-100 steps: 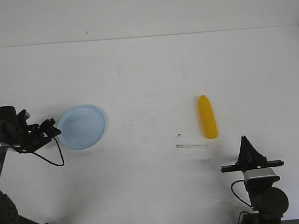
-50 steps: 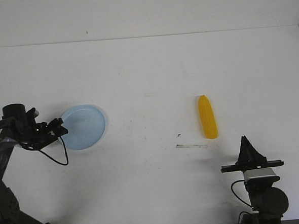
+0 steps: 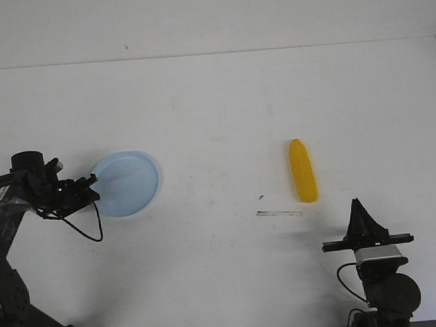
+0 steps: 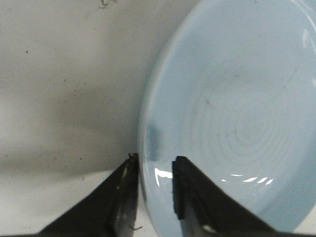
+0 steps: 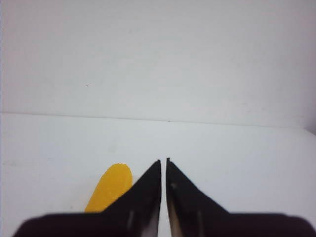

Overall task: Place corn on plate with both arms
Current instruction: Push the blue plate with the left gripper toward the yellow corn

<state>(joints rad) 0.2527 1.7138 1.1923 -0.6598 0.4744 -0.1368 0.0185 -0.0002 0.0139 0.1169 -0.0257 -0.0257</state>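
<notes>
Left end effector [image 3: 91, 187] pinches plate [image 3: 130, 182] at its left rim, fingers [image 4: 185, 192] either side of the edge. Plate sits on worktop [image 3: 214, 104]. Corn [image 3: 302, 170] lies well right of plate, untouched. Right end effector [image 3: 360, 218] near-side of corn, jaws nearly together, empty.

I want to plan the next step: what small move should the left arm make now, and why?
Probably drag the plate a little toward the corn. The left gripper pinches the plate's rim, one finger on each side, while the corn lies far off, near the shut right gripper.
</notes>
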